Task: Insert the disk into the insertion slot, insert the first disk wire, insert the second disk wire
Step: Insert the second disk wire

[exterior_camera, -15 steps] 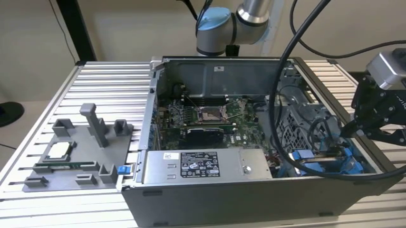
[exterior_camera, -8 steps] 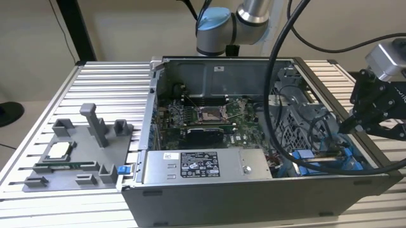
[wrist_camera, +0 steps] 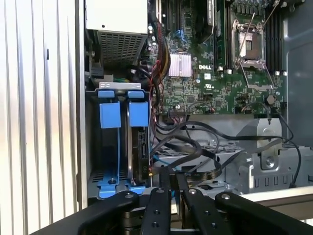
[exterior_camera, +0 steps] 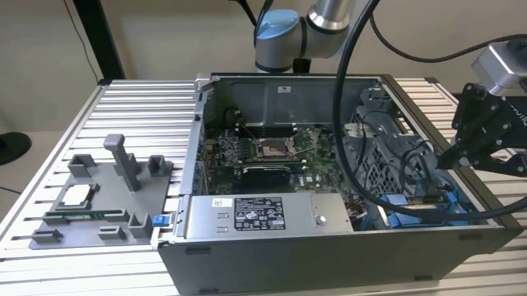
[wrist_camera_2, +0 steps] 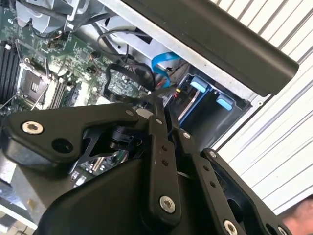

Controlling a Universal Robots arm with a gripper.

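Note:
The insertion slot [wrist_camera: 117,147], a grey bay with bright blue rails, sits in the corner of the open computer case [exterior_camera: 329,253]. The disk [wrist_camera: 142,149] stands inside it behind one blue tab, its dark connector edge showing. My black gripper [wrist_camera: 171,177] hovers just over that edge. Its fingers [wrist_camera_2: 157,127] are drawn together, empty, above a black disk wire [wrist_camera_2: 128,73] that loops up from the motherboard. In the exterior view the gripper [exterior_camera: 451,161] hangs over the bay [exterior_camera: 408,206] at the view's right.
A grey power supply box with a sticker [exterior_camera: 259,216] lies along the case's front. Loose black cables [wrist_camera: 205,147] and a thin blue cable [wrist_camera_2: 159,63] crowd the bay. A grey fixture tray with upright posts [exterior_camera: 99,203] stands on the ribbed table at the exterior view's left.

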